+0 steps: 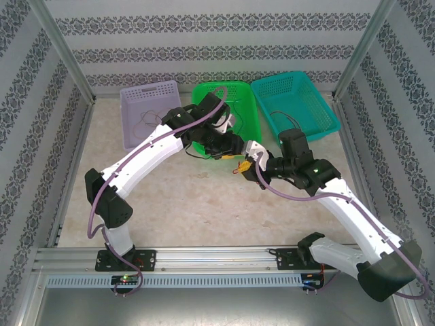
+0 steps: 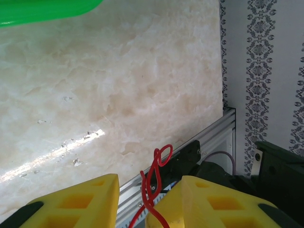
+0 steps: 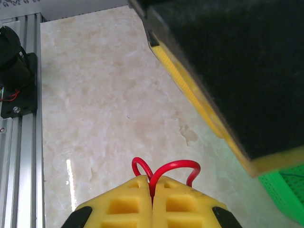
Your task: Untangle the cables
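Clearly, from right wrist: right hand [image 3: 152, 185] pinches red cable [image 3: 178, 163].

No readable text, label or number anywhere

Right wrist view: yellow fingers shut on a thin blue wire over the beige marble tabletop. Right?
Not quite: the wire is red, not blue. The right wrist view shows the yellow fingers shut on a thin red wire over the beige marble tabletop.
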`<state>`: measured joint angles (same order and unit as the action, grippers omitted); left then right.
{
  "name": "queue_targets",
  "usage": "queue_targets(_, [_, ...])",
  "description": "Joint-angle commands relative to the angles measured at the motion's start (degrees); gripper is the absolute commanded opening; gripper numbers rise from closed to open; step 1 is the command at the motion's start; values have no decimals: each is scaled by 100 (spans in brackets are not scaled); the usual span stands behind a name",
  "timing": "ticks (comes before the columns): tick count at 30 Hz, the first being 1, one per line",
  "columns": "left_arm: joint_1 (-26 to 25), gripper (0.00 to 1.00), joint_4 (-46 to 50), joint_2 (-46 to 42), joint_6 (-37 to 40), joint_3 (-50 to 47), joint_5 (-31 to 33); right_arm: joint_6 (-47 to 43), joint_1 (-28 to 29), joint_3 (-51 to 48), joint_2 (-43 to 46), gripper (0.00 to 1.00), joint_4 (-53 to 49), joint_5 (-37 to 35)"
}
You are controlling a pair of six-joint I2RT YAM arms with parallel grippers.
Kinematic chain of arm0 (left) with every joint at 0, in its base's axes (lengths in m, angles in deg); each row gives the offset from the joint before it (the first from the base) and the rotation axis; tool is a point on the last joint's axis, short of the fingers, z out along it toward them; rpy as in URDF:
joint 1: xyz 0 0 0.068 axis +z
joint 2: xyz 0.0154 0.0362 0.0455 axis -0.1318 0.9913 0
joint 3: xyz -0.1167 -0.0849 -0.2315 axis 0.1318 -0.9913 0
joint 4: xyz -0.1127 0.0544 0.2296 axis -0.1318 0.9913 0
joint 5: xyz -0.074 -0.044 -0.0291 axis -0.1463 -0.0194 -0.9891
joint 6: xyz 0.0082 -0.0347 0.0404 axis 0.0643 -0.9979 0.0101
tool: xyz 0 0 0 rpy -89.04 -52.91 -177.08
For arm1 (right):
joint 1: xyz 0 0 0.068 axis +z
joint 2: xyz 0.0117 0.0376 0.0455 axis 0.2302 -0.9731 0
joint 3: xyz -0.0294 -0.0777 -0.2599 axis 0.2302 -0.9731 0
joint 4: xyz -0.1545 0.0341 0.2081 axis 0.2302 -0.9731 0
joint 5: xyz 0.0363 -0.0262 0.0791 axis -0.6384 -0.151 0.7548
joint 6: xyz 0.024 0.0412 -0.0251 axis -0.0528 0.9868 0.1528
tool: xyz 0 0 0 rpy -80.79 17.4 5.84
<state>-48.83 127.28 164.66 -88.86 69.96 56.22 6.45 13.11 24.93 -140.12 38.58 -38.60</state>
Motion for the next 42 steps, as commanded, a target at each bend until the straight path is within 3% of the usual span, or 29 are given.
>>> queue_targets(1, [-88,39,438,152,138,141,-254,-41,14,64,-42,0,98,-73])
queue_targets(9, [-224,36,546,236,158,46,-279,143,-144,54,-120,0,287,32])
queue_targets(13, [-225,28,504,327,163,71,-262,207,-145,37,-95,0,324,50])
queue_targets(22, [-282,28,331,376,51,3,-360,389,-195,-28,-75,0,431,4])
queue_targets(28, [-335,14,301,370,-29,-29,-349,513,-255,-34,-122,0,492,-76])
queue_targets(32, [-339,11,303,305,-55,-83,-295,611,-290,-52,-134,0,542,-54])
queue_targets(35, [-337,0,346,239,-69,-113,-179,648,-312,-64,-151,0,542,9])
queue_targets(39, [-331,0,374,79,-10,-130,185,748,-354,-16,-168,0,406,333])
queue_targets(40, [-331,0,365,40,20,-122,262,763,-375,13,-164,2,325,473])
queue_targets(42, [-331,0,390,16,129,-60,357,792,-438,55,-139,15,141,635])
